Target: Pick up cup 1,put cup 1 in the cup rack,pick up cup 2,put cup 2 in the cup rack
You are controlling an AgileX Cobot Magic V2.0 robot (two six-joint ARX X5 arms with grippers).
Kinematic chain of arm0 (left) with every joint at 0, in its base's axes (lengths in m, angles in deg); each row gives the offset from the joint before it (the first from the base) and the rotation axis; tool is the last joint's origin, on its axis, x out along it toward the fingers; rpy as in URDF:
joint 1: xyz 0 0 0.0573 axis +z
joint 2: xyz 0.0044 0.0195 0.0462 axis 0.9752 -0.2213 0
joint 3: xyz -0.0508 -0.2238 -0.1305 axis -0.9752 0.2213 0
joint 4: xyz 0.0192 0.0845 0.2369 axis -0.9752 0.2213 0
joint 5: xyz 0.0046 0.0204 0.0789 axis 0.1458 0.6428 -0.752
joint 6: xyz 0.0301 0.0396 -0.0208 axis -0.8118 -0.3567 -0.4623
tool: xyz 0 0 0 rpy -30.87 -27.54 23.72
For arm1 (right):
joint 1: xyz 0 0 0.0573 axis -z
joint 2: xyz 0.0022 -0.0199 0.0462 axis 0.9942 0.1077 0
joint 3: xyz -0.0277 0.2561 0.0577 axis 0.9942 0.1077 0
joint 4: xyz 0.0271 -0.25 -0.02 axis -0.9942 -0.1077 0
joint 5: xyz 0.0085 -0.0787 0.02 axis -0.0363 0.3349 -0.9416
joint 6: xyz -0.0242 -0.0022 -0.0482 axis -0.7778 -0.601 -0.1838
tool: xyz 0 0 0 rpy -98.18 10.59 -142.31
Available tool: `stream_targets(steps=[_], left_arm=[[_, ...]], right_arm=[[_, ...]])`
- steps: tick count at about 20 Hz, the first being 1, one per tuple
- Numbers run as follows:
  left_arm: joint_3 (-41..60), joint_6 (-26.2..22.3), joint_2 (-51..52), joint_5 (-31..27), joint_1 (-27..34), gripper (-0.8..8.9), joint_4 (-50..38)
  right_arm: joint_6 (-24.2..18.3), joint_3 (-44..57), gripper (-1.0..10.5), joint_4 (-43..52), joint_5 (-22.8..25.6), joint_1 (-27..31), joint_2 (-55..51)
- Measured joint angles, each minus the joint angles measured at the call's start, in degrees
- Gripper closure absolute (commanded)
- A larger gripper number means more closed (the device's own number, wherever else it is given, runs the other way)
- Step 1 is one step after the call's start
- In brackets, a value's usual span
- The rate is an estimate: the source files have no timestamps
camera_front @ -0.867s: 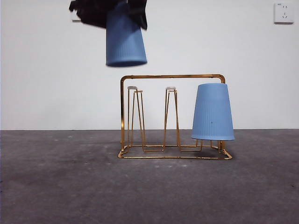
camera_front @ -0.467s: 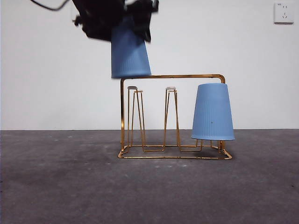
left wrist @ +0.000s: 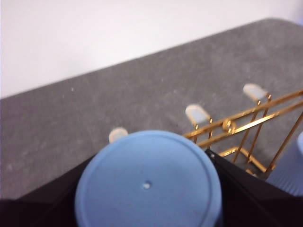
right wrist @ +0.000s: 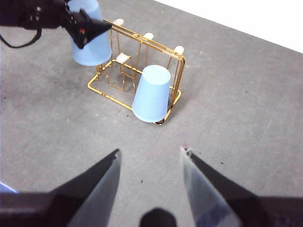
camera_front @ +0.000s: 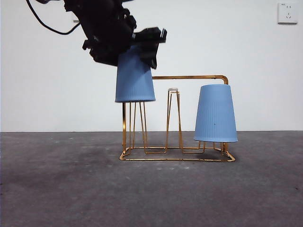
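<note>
Even, diffuse lighting noted; white wall bright, no glare. Faint soft shadow seen under cup rack [camera_front: 177, 153]. Left wrist view blurred throughout. Right gripper [right wrist: 150, 158] jaws rendered soft, out of focus.

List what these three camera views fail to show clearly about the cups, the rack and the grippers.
- Prong under cup 2: front view, hidden by the cup.
- Left gripper fingertips: left wrist view, hidden by cup 2's base.
- Cup 1 prong: front view, hidden inside.
- Cup rack far prongs: left wrist view, blurred.
</note>
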Motion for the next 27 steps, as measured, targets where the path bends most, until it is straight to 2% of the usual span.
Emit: stream_targets(steps=[10, 14, 16, 21, 27], left_arm=[[-0.57, 2.27, -2.82, -1.97, 0.09, 8.2, 0.96], [-0.66, 3.06, -3.17, -4.55, -1.73, 8.2, 1.38], [-0.66, 3.26, -3.19, -5.22, -2.6, 8.19, 2.45], [-0.22, 7.67, -4.28, -4.46, -3.26, 8.2, 6.99], [-0.22, 8.94, -4.28, -4.66, -3.23, 8.17, 10.97]], right_arm=[[0.0, 0.0, 7.3, -0.02, 0.37, 0.0, 0.0], [-0.02, 0.0, 7.3, 0.0, 0.44, 0.0, 0.0], [-0.07, 0.0, 7.3, 0.0, 1.25, 0.0, 0.0], [-0.11, 0.0, 7.3, -0.02, 1.46, 0.0, 0.0], [-0.26, 0.0, 7.3, -0.02, 1.46, 0.0, 0.0]])
